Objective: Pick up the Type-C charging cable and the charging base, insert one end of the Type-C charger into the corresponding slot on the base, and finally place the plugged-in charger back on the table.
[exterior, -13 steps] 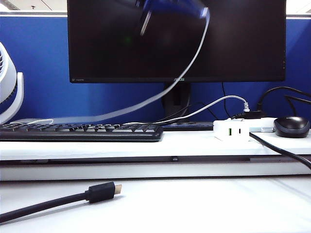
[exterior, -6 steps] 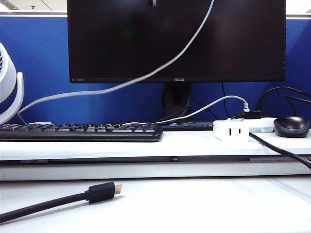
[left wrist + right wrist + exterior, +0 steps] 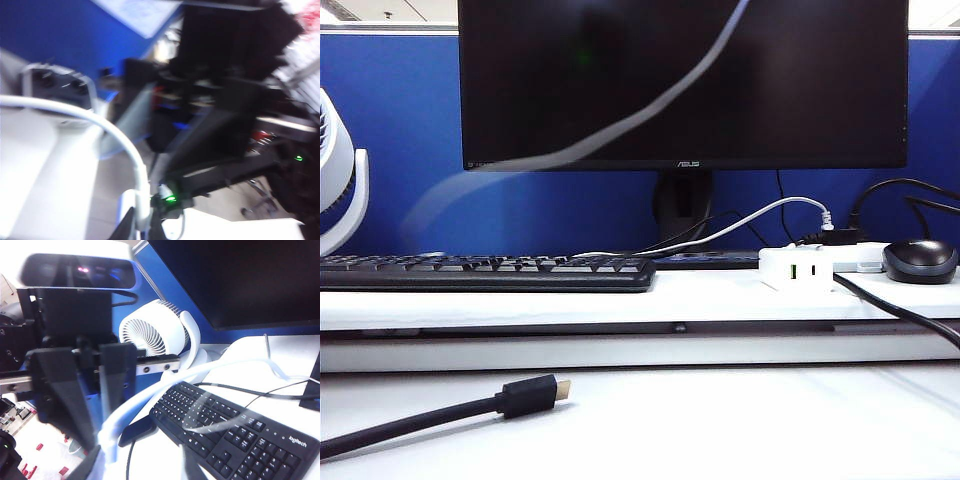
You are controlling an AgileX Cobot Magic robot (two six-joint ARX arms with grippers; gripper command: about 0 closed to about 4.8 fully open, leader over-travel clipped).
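Note:
The Type-C charging cable hangs as a blurred white arc in front of the monitor, running out of the exterior view's top edge. My left gripper is shut on this cable, which passes between its dark fingers. My right gripper is open, its fingers wide apart above the keyboard, and the cable runs close beside one finger. Neither gripper shows in the exterior view. The charging base, a small white block with a green-lined port, stands on the raised shelf of the table, far from both grippers.
A black monitor, a black keyboard and a dark mouse stand on the shelf, with a white fan at the left. A thick black cable with a gold-tipped plug lies on the lower table. More cables run behind the base.
The blue gripper seen at the exterior view's top edge has risen out of sight. The white cable's low loop has lifted from keyboard level and is swinging.

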